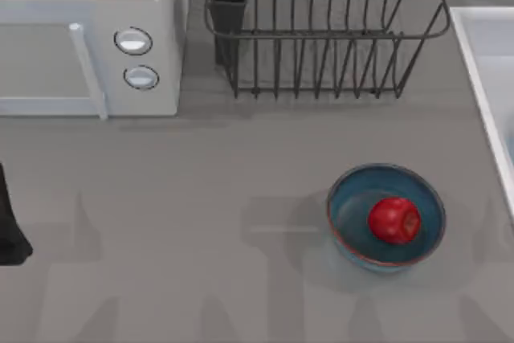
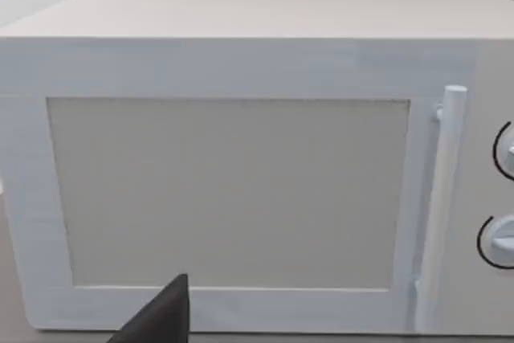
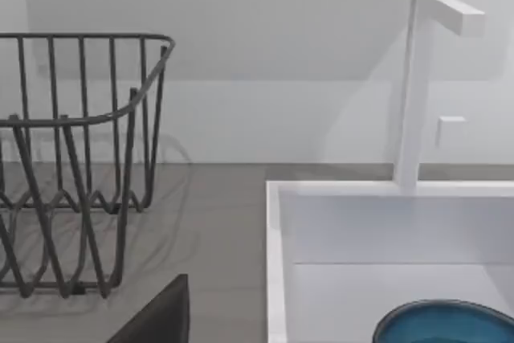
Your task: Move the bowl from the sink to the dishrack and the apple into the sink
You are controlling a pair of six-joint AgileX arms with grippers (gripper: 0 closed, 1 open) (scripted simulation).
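- Bowl, the round teal-blue glazed one with the thin orange-red rim (image 3: pixel 446 323), is lying in the white rectangular sink (image 3: pixel 277 263), which is sitting at the bench's (image 1: pixel 201 222) right edge.
- Risk of confusion: an identical second teal bowl (image 1: pixel 353 234) is sitting on the bench, holding the small glossy red apple (image 1: pixel 393 220). Grabbing that one for the rack would be the wrong move.
- Apple looks likely to roll if pinched off-centre inside the curved bowl.
- Large dark grey wire dishrack (image 1: pixel 321 38) is standing at the back; its flared sides and prongs could be catching the bowl's rim on the way in.
- White faucet (image 3: pixel 418 86) is rising behind the sink, crowding any lift.
- White microwave with two round knobs (image 1: pixel 88 38) is facing the left claw; the claws' openings I cannot tell.
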